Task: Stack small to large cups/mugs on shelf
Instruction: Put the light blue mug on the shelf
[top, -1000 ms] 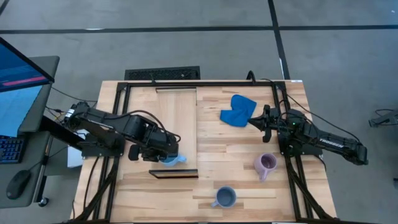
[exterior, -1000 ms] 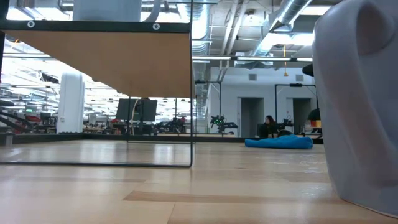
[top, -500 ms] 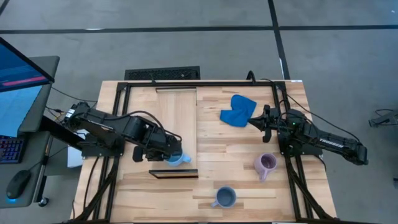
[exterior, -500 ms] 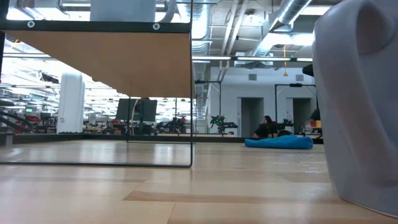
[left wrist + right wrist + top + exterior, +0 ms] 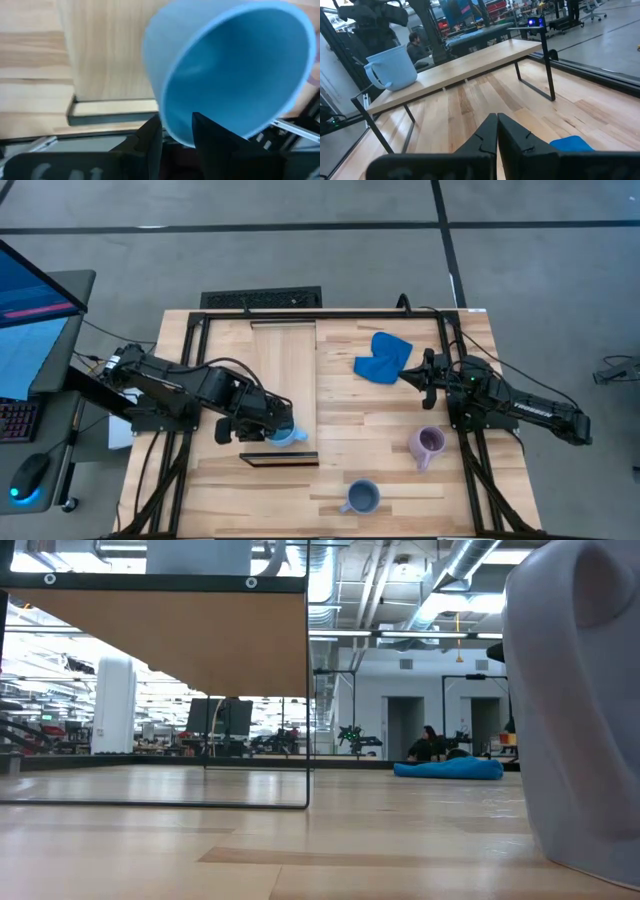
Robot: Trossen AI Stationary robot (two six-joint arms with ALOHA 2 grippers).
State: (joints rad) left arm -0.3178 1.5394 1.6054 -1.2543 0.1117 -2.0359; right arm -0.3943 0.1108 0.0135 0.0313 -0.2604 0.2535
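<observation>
Sky-blue mug stands upright near the dark end of the shelf, its wall pinched by the left gripper — knocked askew, it could roll off; right gripper waits shut.

The shelf is bare past the blue mug; the cloth lies off to its side.

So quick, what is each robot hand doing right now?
Left hand: closed on the rim of the light blue mug on the shelf.
Right hand: shut, empty.
</observation>
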